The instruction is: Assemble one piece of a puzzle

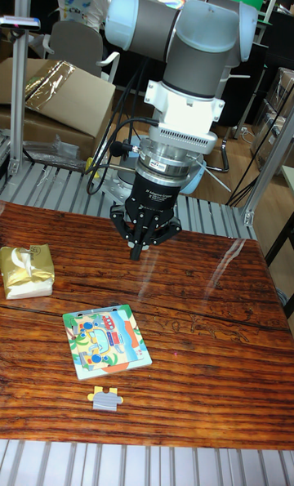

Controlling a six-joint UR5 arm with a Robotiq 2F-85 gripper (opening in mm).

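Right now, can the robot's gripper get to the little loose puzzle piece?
Probably yes. The puzzle piece lies alone on the table, just in front of the puzzle board, with nothing covering it. The gripper hangs above the table, farther back.

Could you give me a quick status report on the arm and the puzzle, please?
Gripper above table, fingers together, empty. Loose puzzle piece lies beside puzzle board. Gold packet off to side, not in the way.

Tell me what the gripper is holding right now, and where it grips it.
Nothing. The gripper hangs above the table with its fingers together and nothing between them. The loose puzzle piece lies on the table beside the puzzle board, untouched.
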